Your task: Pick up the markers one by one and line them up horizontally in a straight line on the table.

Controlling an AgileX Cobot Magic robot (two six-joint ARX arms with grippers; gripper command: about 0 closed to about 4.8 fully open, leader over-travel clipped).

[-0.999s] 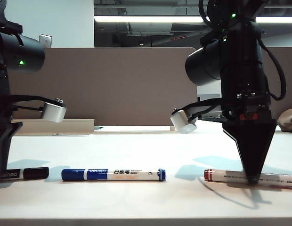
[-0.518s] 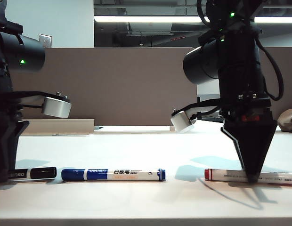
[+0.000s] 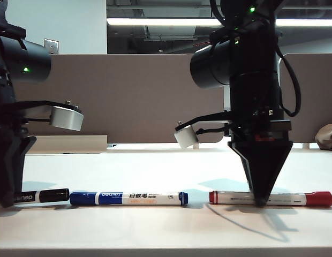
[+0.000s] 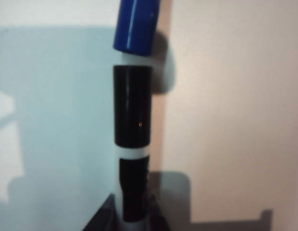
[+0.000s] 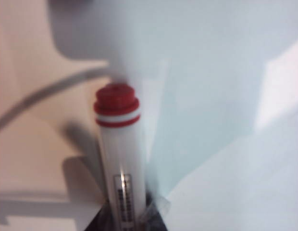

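Note:
Three markers lie end to end on the white table (image 3: pixel 155 227). The black marker (image 3: pixel 44 196) is at the left, the blue marker (image 3: pixel 128 198) in the middle, the red marker (image 3: pixel 297 198) at the right. My left gripper (image 3: pixel 6 200) points down at the far left, shut on the black marker's barrel. In the left wrist view the black marker (image 4: pixel 132 110) runs out from the left gripper (image 4: pixel 133 222) toward the blue marker (image 4: pixel 137 24). My right gripper (image 3: pixel 259 202) is shut on the red marker (image 5: pixel 119 144), which sticks out from the right gripper (image 5: pixel 128 222).
Grey-brown divider panels (image 3: pixel 134 96) stand behind the table. A low pale box (image 3: pixel 64 143) sits at the back left and a beige object (image 3: pixel 327 136) at the back right. The table's front edge (image 3: pixel 166 249) runs close below the markers.
My right gripper has slid left with the red marker, bringing it close to the blue one. The left gripper has turned and nudged the black marker right, toward the blue marker.

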